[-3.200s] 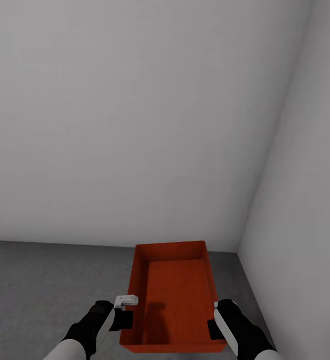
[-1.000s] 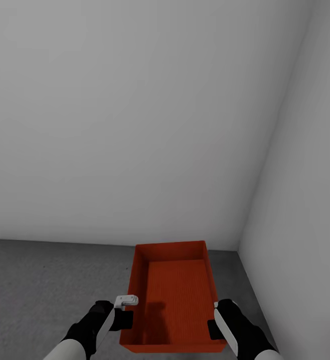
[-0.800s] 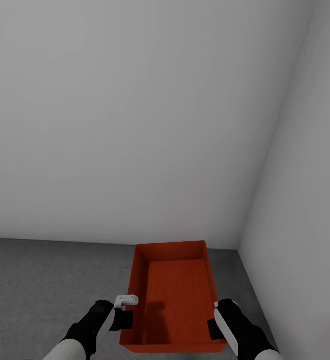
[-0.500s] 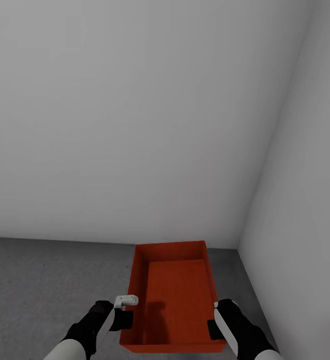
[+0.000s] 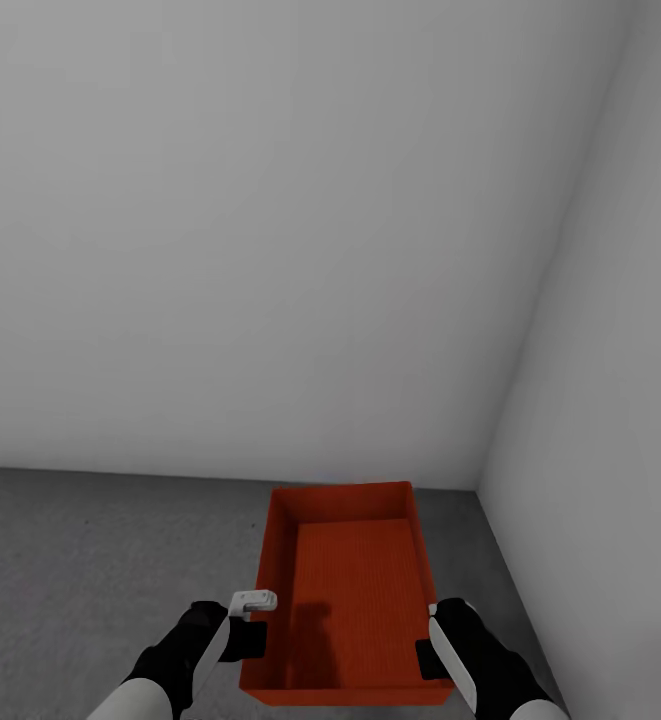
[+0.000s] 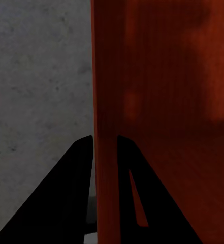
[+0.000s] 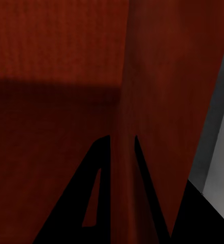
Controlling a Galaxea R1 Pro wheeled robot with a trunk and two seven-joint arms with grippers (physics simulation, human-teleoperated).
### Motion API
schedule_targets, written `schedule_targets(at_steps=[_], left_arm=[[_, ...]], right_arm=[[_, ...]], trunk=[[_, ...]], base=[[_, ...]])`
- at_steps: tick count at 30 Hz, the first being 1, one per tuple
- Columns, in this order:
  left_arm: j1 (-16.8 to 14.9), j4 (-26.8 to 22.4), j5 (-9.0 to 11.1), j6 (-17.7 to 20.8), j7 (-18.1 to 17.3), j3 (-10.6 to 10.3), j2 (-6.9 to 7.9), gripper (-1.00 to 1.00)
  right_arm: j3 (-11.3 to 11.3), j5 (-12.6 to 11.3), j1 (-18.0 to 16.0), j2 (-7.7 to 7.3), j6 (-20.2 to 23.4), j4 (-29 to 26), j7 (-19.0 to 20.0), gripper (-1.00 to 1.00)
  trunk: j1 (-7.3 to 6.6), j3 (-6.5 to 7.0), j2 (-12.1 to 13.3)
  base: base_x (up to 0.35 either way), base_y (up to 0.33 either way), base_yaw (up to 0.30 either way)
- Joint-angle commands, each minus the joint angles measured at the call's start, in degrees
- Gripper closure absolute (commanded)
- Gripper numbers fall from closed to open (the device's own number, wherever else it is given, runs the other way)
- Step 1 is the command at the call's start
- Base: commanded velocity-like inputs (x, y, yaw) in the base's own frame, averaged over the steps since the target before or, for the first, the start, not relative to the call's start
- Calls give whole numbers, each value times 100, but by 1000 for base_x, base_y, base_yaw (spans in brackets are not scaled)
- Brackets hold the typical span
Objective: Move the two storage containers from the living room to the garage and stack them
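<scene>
One red-orange storage container (image 5: 355, 590), open-topped and empty, sits low in the head view above the garage's dark grey floor (image 5: 90, 570). My left gripper (image 5: 253, 625) is shut on the container's left wall, one finger inside and one outside; the left wrist view has that wall (image 6: 104, 101) pinched at the left gripper (image 6: 105, 138), with concrete floor (image 6: 35, 76) beside it. My right gripper (image 5: 430, 650) is shut on the right wall in the same way, and the right wrist view shows the thin wall (image 7: 142, 76) between the right gripper (image 7: 123, 136) fingers. Whether the container's bottom touches the floor, I cannot tell.
A pale grey-white back wall (image 5: 270, 250) rises just beyond the container. A side wall (image 5: 610, 400) stands close on the right, forming a corner with it. Open concrete floor stretches to the left.
The line where back wall meets floor has risen slightly in the picture, so the camera has shifted a little. Container and both grippers keep their places in the view.
</scene>
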Motion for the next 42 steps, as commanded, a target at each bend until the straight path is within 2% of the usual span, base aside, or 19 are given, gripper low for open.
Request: schedule_targets(at_steps=[1, 42], left_arm=[[2, -9, 72, 36, -14, -11, -10, 100], [2, -8, 63, 36, -13, -10, -12, 100]], right_arm=[[10, -371, -5, 85, -50, -10, -23, 100], [11, -371, -7, 85, -48, -10, -23, 100]], trunk=[[22, -33, -45], [923, -1132, -1690]], base=[[0, 0, 0], [0, 0, 0]])
